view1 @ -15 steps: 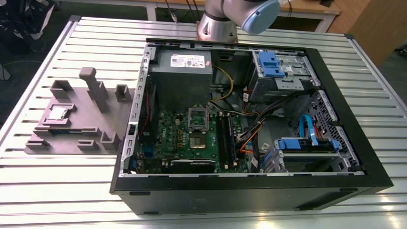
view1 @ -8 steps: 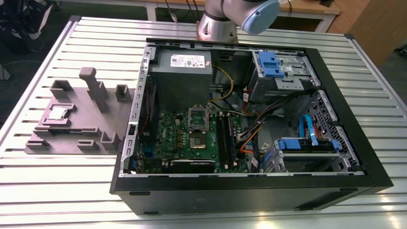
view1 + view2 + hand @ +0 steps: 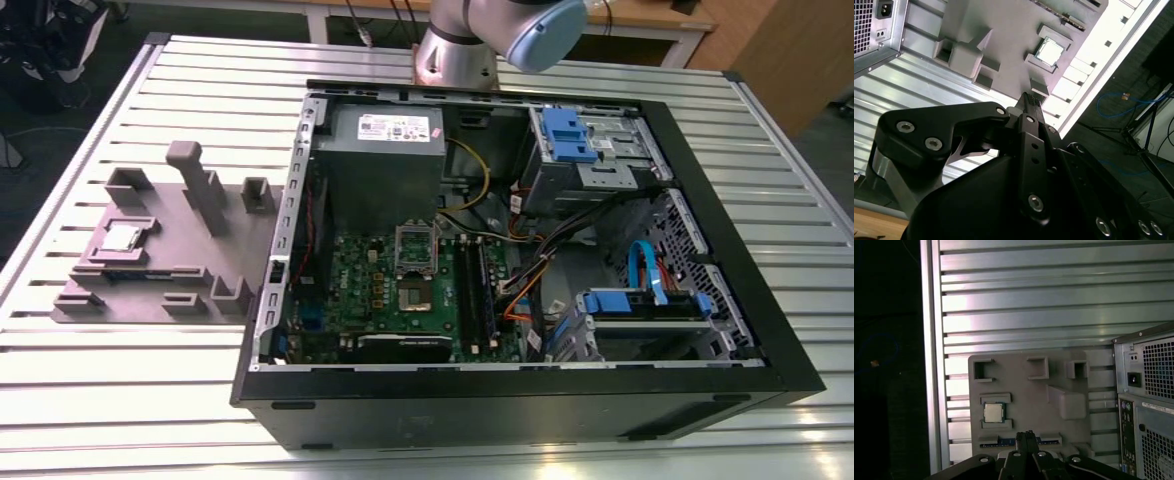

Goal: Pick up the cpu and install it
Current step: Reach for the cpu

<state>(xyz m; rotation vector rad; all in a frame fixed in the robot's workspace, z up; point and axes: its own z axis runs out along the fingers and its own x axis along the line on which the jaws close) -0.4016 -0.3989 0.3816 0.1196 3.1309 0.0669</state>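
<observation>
Exterior view is showing the computer case (image 3: 534, 260) lying open: green motherboard (image 3: 400, 290), grey metal power supply (image 3: 380, 150) with a white label (image 3: 390, 127), print can't be made out. Both wrist views are catching the case's perforated back panel instead. cpu (image 3: 994, 412), square with a shiny metal top, is sitting flat in a recess of the matte grey moulded tray (image 3: 1024, 390). The tray is lying on the ribbed aluminium table (image 3: 107, 400), on the exterior view's left of the case. Black gripper (image 3: 1026, 434) is hanging near the cpu, apart from it, jaws pressed together, holding nothing.
</observation>
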